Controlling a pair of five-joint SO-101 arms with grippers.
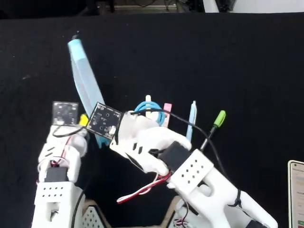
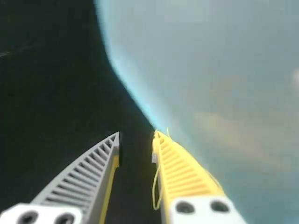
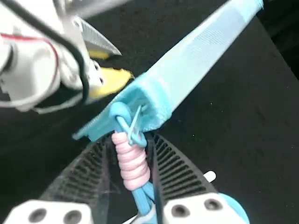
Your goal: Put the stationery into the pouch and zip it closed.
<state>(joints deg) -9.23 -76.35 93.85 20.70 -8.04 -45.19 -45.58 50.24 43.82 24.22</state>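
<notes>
The black table [image 1: 237, 61] carries everything. Two white arms come up from its near edge. The right arm [image 1: 199, 175] leans across to the near end of the pouch [image 1: 84, 80]. The left arm [image 1: 59, 161] stands on the other side of that same end.

The light blue pouch is a long slanted strip, its near end lifted off the table, with its far end well away from both arms.

The stationery sits outside the pouch in a loose row, off to the side where the right arm comes in:
- Nearest the pouch is a blue ring-shaped thing [image 1: 140, 107], with a small white piece [image 1: 148, 100] at it.
- Next is a pink piece [image 1: 167, 110].
- After that is a light blue pen [image 1: 191, 121].
- Farthest out is a green-capped marker [image 1: 216, 122].

The right arm partly covers the near ends of these.

The right gripper [image 3: 130, 140] has its dark fingers pressed together on a pink coiled pull [image 3: 133, 163]. The pull is tied by a thin blue loop to the pouch's near end.

The left gripper [image 2: 136, 140] is slightly spread, one finger grey and one yellow, with bare table in the narrow gap between them. The yellow finger lies right along the pouch's edge. It seems to touch the pouch, though the close view does not settle it.
</notes>
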